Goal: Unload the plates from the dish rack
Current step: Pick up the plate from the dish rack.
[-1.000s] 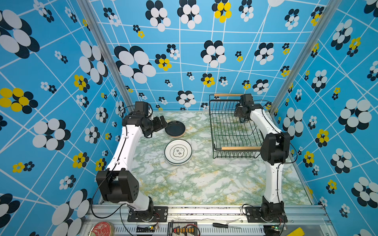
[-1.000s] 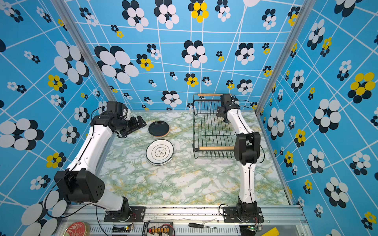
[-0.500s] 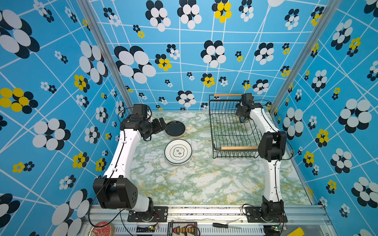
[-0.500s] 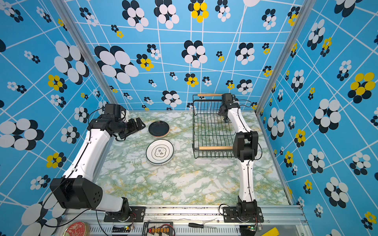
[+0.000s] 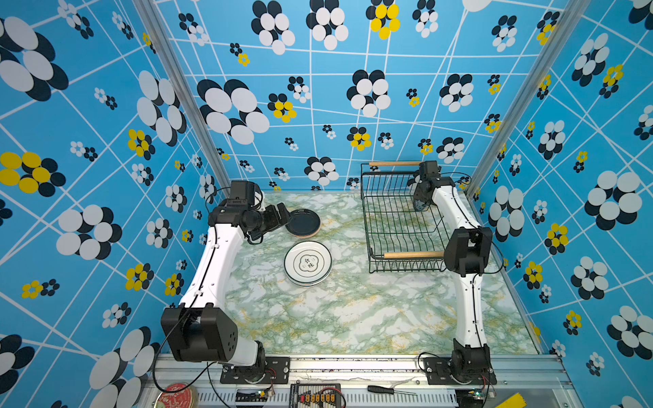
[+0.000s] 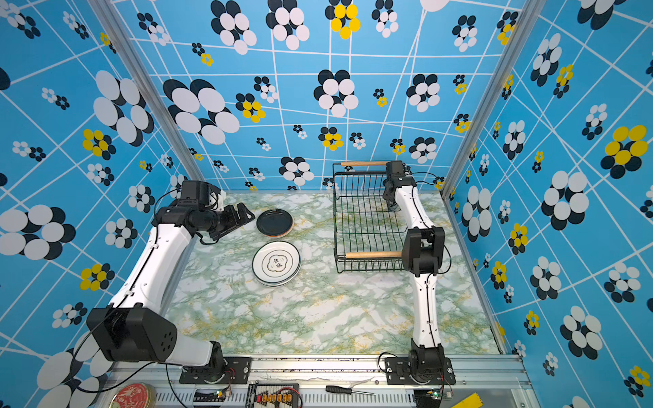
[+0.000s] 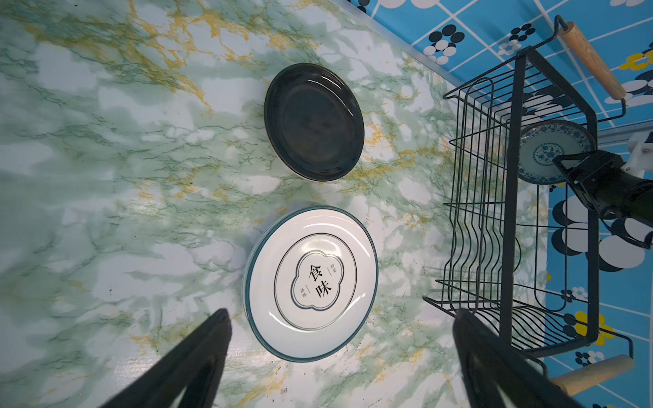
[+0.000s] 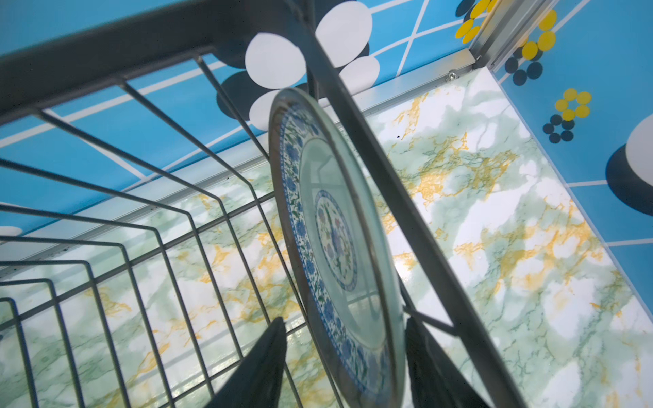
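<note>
We are straddling patterned plate point(image 8: 332, 226) at far right corner of dish rack point(image 5: 413, 254) with right gripper point(image 8: 344, 319), jaws partly spread, cannot tell whether gripping; left gripper point(image 7: 341, 314) hanging fully spread, empty.

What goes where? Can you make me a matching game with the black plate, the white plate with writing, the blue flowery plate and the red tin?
Things
1. black plate
2. white plate
3. blue flowery plate
4. red tin

Places
A. standing on its edge in the dish rack
B. lying flat on the table, the one closer to the back wall
C. on the metal frame in front of the table
D. lying flat on the table, the one closer to the front

Pairs: 1-B, 2-D, 3-A, 4-C
</note>
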You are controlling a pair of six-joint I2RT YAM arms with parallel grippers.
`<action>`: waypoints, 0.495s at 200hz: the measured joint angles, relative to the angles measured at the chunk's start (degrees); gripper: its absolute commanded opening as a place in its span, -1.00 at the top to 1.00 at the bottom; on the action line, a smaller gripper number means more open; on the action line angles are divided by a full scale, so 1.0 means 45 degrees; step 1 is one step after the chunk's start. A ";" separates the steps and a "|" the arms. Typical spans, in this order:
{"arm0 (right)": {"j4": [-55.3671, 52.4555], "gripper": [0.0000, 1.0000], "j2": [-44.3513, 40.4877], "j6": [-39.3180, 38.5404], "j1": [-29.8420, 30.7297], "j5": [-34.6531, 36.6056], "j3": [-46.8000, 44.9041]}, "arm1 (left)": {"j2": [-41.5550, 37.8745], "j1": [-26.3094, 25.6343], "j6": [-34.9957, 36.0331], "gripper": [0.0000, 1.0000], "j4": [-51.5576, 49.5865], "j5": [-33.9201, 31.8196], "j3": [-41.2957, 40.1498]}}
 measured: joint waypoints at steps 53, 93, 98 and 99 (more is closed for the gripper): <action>0.0097 0.19 0.0418 -0.0287 -0.0019 -0.0005 0.0257 | -0.0243 -0.0097 -0.0170 -0.98 0.0262 0.0019 -0.0214; 0.0291 0.41 0.0670 -0.0500 -0.0019 0.0019 0.0262 | -0.0282 -0.0175 -0.0457 -0.98 0.0301 -0.0175 -0.0272; 0.0301 0.45 0.0680 -0.0525 -0.0019 0.0039 0.0262 | -0.0282 -0.0175 -0.0486 -0.98 0.0311 -0.0175 -0.0272; 0.0301 0.46 0.0680 -0.0525 -0.0019 0.0039 0.0262 | -0.0282 -0.0175 -0.0486 -0.98 0.0311 -0.0175 -0.0272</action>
